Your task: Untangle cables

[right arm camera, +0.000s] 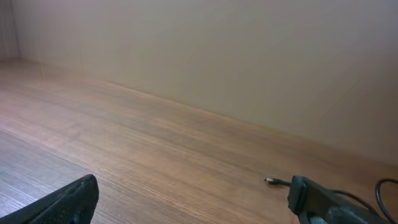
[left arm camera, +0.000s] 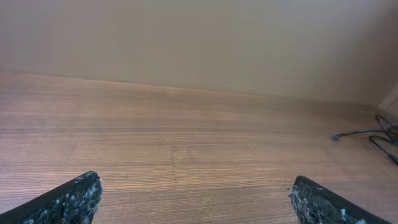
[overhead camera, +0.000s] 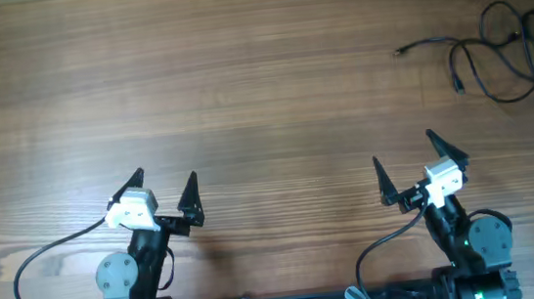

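Note:
The cables (overhead camera: 518, 47) are thin black cords tangled in loose loops at the far right of the wooden table, with two plug ends trailing left. Part of them shows at the right edge of the left wrist view (left arm camera: 379, 134), and one plug end in the right wrist view (right arm camera: 273, 182). My left gripper (overhead camera: 165, 191) is open and empty near the front left; its jaws (left arm camera: 196, 193) frame bare wood. My right gripper (overhead camera: 408, 160) is open and empty near the front right, well short of the cables; its fingertips (right arm camera: 196, 196) hold nothing.
The wooden table (overhead camera: 240, 74) spans the whole view. A beige wall (left arm camera: 199, 43) stands behind its far edge. Thick black arm wires (overhead camera: 33, 270) loop at the front by both arm bases.

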{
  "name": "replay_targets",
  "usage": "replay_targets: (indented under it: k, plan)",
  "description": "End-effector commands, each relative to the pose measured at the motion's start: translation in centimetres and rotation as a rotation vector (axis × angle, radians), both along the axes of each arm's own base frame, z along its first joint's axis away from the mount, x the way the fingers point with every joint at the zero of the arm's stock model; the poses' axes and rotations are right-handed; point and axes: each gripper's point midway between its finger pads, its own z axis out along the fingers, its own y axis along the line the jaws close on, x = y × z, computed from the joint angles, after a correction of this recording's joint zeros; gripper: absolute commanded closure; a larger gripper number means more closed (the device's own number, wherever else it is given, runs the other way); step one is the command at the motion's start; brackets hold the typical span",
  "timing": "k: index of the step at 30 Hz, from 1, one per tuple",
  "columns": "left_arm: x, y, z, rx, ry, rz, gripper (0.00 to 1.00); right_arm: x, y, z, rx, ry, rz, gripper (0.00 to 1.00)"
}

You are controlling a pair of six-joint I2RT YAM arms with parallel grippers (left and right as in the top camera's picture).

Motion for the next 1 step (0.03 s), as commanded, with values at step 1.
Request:
replay_targets:
  k: [1]
  plan:
    - [0.05,0.37,-0.12,0.023,-0.009,0.018,0.00,-0.11,0.14,0.17,0.005,-0.008,0.011,0.00]
